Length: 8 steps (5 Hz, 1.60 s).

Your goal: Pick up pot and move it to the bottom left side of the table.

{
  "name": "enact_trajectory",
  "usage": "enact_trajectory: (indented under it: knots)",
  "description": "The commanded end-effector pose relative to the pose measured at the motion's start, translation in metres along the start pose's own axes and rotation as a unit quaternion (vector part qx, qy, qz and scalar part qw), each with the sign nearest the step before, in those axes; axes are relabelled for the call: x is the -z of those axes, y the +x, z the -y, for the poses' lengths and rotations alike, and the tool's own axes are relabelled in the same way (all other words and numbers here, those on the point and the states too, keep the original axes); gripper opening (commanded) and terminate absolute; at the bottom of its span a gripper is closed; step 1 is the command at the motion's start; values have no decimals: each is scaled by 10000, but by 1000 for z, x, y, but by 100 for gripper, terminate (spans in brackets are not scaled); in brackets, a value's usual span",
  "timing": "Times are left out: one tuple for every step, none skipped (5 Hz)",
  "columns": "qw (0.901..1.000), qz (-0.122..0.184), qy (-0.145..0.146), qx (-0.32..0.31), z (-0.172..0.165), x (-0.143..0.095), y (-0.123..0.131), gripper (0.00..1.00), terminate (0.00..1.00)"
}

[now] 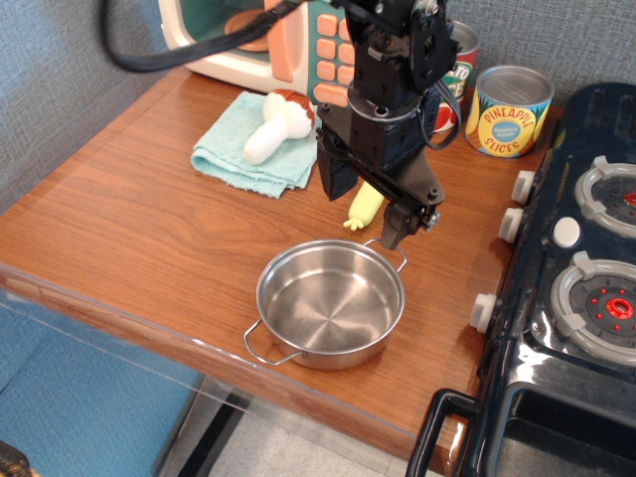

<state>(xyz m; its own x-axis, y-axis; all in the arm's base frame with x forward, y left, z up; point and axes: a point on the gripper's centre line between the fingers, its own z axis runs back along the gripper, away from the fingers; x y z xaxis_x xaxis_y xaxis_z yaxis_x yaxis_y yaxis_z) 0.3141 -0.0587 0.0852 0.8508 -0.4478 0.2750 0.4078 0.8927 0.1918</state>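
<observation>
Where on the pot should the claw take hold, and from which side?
Judging by its pose, the right rim of the pot, from above: it sits upright and empty, so one finger can drop inside the thin wall. The open claw hangs near that edge.

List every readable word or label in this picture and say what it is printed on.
"PINEAPPLE SLICES": on the yellow can by the back wall.
A small line above it on that label: too blurred to read.
Red-labelled can: mostly hidden behind the arm, not readable now.
Microwave buttons: no legible markings.

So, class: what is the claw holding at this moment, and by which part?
Nothing. The claw is open near the right rim of the pot, which sits on the table.
</observation>
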Motion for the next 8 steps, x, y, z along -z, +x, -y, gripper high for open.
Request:
enact_trajectory:
  knots:
    - [9967,330,-163,722,40,-33,-8,100,0]
    - [9971,106,-232,714,55,-23,-16,100,0]
    - [9972,-218,-236,682,64,-9,-22,100,0]
    - [9963,-566,-201,614,67,12,-26,100,0]
    - [9955,-845,-88,414,67,26,-30,100,0]
    - [9933,-1153,-99,73,61,39,-35,100,0]
    - [9939,-1081,-214,65,60,44,-36,0,0]
    - [9942,-1050,-233,76,60,42,-35,0,0]
